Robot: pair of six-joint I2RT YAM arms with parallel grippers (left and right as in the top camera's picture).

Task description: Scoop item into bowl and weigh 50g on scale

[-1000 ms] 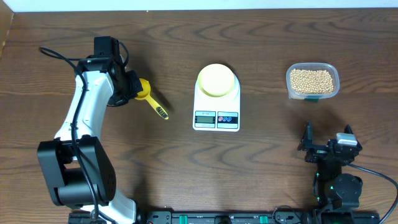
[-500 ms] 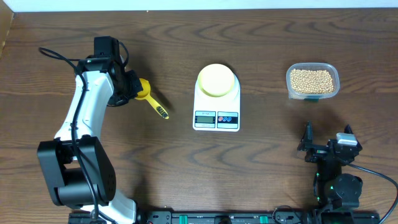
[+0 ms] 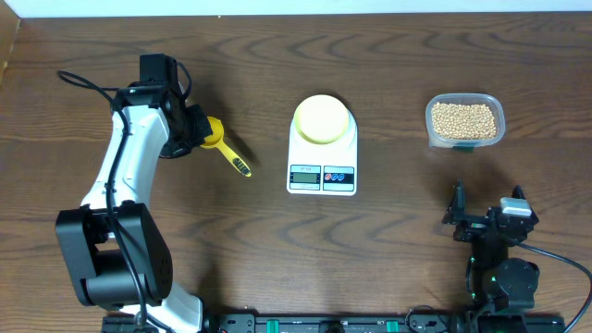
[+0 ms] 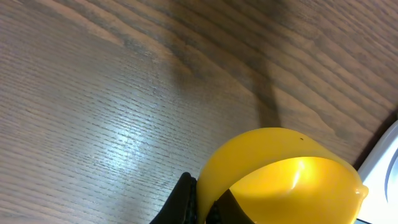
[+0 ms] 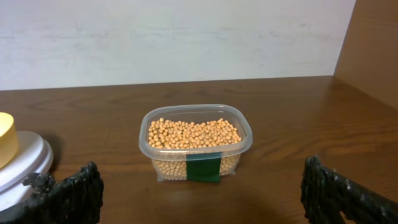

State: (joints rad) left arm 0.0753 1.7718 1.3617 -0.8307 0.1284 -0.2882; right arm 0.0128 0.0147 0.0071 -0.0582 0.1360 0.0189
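The left tool [image 3: 196,131] grips the yellow scoop [image 3: 218,137] by its rim; the right tool [image 5: 202,193] gapes wide, facing the beans [image 5: 193,132].

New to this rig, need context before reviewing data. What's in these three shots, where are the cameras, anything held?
Two robot arms at a wooden table. One camera looks straight down; one sits on each wrist. From above: the left end effector is at a yellow scoop, shown close in its wrist view; a grip can't be confirmed. Mid-table a scale carries an empty bowl. On the right, a tub of beans. The right end effector is open, holds nothing, facing the tub.
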